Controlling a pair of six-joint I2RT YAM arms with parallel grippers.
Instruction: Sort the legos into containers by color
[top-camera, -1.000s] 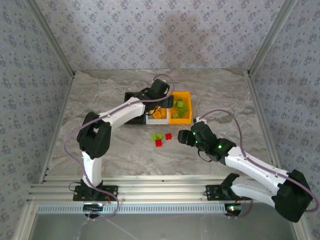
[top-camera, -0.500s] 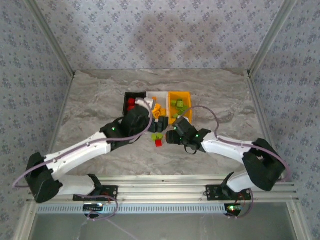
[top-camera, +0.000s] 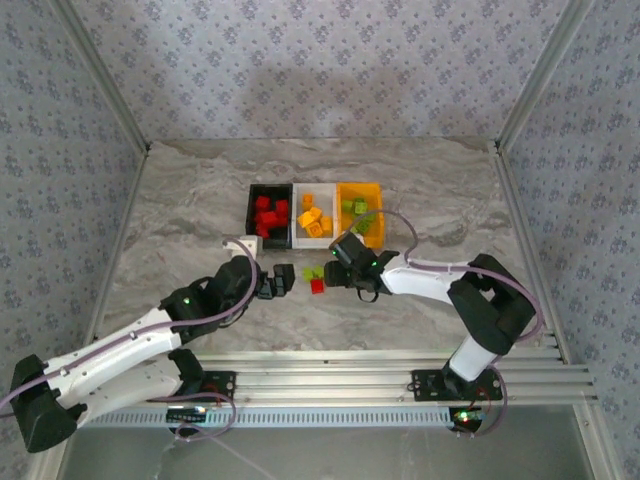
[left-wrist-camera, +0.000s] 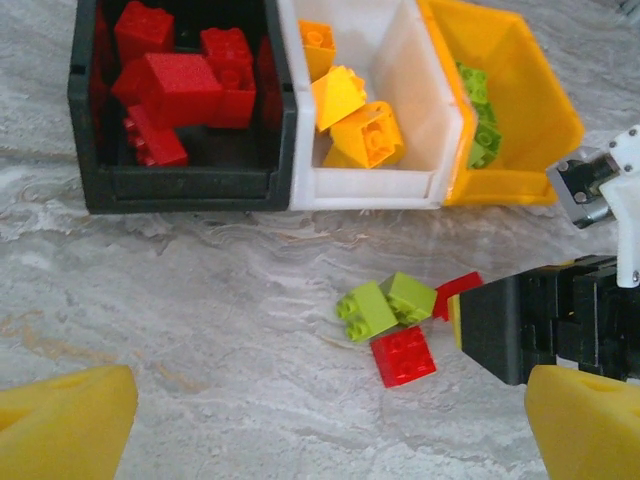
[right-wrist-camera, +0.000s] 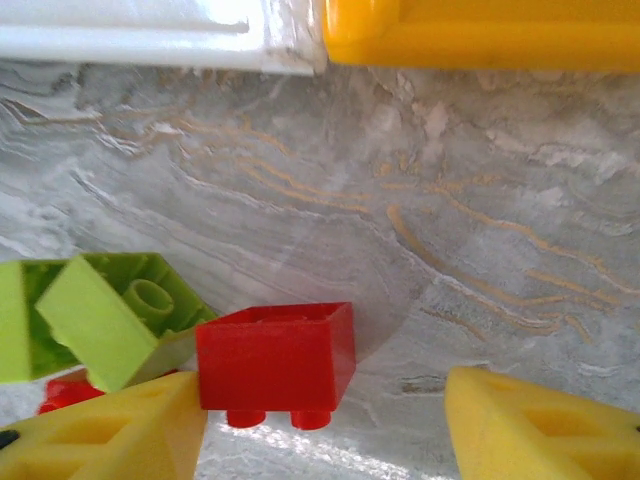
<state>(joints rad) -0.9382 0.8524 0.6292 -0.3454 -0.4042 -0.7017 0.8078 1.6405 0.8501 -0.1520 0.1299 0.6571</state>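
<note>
Tabletop: grey-veined marble-pattern slab (top-camera: 180, 200), centre of frame. Walls: 3 pale blue-grey floral-patterned panels (top-camera: 320, 70), soft shadow at upper centre. Frame: 2 silver metal corner struts (top-camera: 100, 75), upper left and right; ribbed aluminium rails (top-camera: 320, 385) along the bottom.

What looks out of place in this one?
Four legos sit loose on the table in front of the bins: two green legos and two red legos, bunched together. One red lego is tipped over. Inside the bins, colours look sorted.
</note>
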